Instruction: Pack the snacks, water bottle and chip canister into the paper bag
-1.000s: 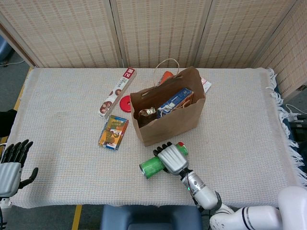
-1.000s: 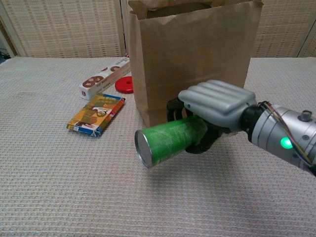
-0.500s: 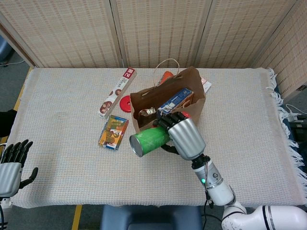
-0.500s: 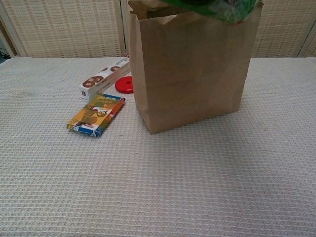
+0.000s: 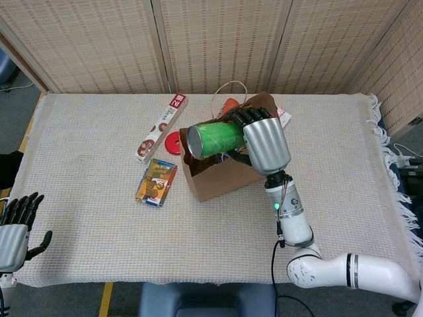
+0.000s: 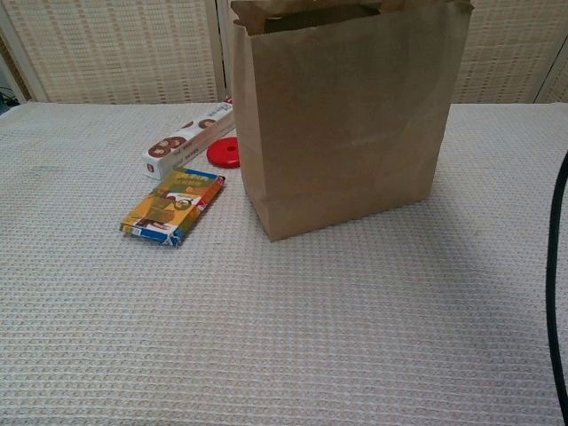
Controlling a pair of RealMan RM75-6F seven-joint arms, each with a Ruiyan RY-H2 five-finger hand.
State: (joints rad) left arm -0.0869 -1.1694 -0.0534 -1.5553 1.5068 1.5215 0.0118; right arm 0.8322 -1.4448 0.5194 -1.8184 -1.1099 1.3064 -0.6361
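My right hand (image 5: 264, 142) grips a green chip canister (image 5: 215, 140) and holds it lying sideways above the mouth of the brown paper bag (image 5: 221, 178), metal end toward the left. The bag (image 6: 346, 124) stands upright mid-table and takes up the upper middle of the chest view; the hand and canister are out of that view. A long white cookie box (image 5: 162, 127) and a colourful snack packet (image 5: 156, 181) lie left of the bag, with a red lid (image 5: 173, 141) between them. The packet (image 6: 174, 205), cookie box (image 6: 188, 138) and lid (image 6: 223, 152) also show in the chest view. My left hand (image 5: 16, 228) hangs open off the table's left front corner.
A white and red item (image 5: 283, 117) pokes out behind the bag at the right. The woven table cloth (image 5: 86, 198) stretches bare to the left front and right. Bamboo screens (image 5: 218, 39) stand behind the table. A black cable (image 6: 557, 293) runs down the chest view's right edge.
My right hand lifted the canister from the table in front of the bag up and back, to above the bag's mouth. It left the chest view. The left hand stayed still.
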